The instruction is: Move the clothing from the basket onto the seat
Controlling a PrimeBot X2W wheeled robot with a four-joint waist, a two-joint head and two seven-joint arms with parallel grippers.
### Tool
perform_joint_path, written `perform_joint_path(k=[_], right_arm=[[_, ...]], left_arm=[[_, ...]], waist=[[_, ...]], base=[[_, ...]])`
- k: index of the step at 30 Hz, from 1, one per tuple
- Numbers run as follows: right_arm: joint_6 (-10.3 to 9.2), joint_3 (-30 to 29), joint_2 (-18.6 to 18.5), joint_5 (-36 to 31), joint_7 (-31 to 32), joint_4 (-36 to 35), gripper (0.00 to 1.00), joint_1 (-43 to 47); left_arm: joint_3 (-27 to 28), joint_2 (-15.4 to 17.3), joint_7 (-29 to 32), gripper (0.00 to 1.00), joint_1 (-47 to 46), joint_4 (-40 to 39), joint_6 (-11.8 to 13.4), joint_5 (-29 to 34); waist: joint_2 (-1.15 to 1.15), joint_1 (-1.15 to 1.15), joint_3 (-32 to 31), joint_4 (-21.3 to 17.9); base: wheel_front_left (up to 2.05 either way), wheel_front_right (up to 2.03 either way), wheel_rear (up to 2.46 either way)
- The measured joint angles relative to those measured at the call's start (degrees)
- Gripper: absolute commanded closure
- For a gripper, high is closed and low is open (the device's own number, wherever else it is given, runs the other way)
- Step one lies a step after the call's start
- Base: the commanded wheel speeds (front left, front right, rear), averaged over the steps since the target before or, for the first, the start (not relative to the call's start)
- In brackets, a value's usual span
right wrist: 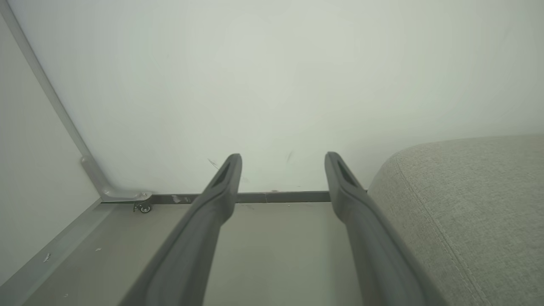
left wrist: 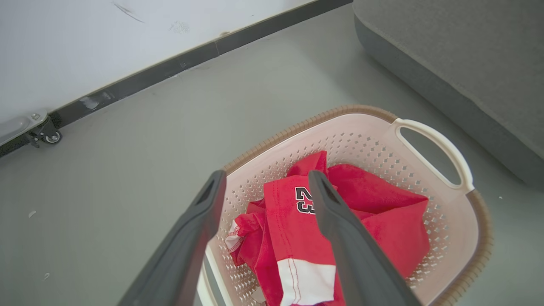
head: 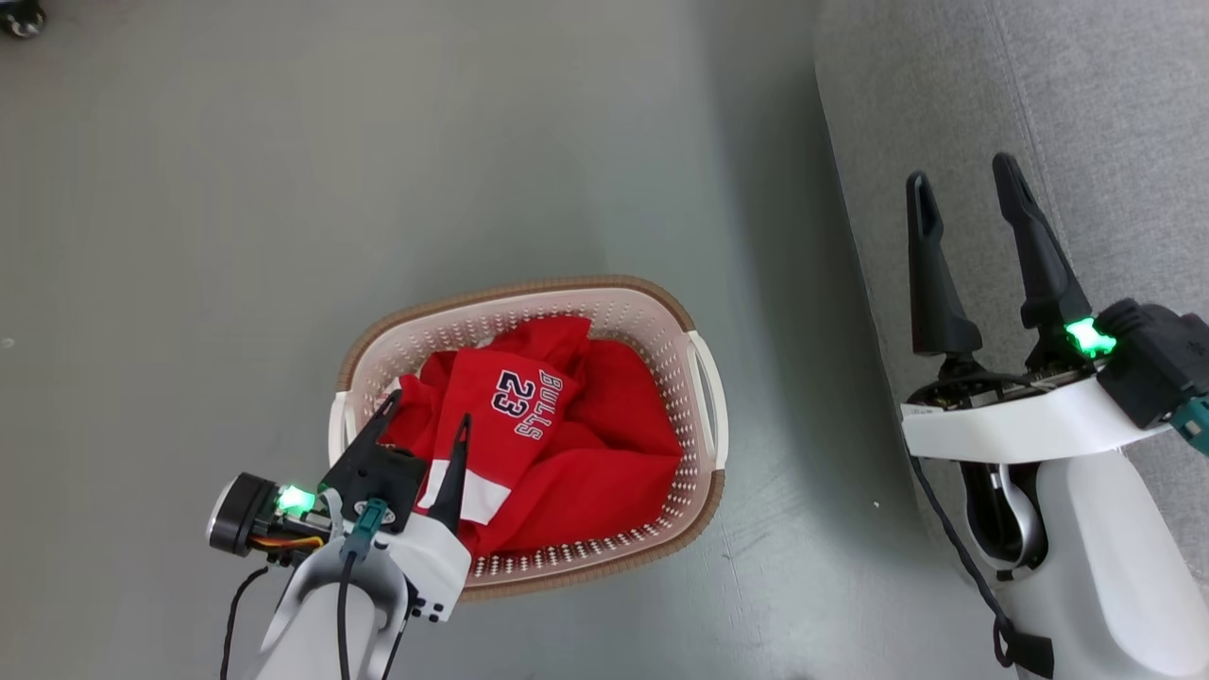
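Beside the grey sofa [head: 1039,113], the laundry basket [head: 604,302] is filled with the red clothing [head: 614,453], Bulls jersey [head: 510,416] uppermost. The left end effector [head: 427,406] is poised released above it, so lowering and clenching are judged next; the right end effector [head: 962,172] is held released.

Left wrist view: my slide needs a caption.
Open left hand over red clothing in the basket, sofa beside.

A: Basket [head: 661,331] col.?
B: Cream, perforated; brown rim.
A: Jersey [head: 510,416]?
B: Red, white trim, dark "BULLS 23" print. 2nd garment [head: 623,444]: plain red.
A: Sofa [head: 1086,94]?
B: Grey, woven. Floor [head: 283,189]: grey-green.
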Motion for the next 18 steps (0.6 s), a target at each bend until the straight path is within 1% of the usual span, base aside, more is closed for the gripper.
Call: perform_joint_path(k=[10,18], right_arm=[[0.00,0.76,-0.01,0.63,-0.10,-0.23,0.00,-2.57],[0.00,1.07,-0.02,1.40,-0.25,-0.26,0.00,-4.94]], left_arm=[[-0.30,0.03,0.00,0.00,-2.79,3.04,-0.10,0.35],[-2.23,0.34,0.00,0.00,-5.77,6.56,-2.25,1.53]], waist=[[0.00,0.00,3.47,-1.03],[0.00,0.00,6.43,-1.72]], base=[[0.00,0.00,0.00],[0.00,0.00,0.00]])
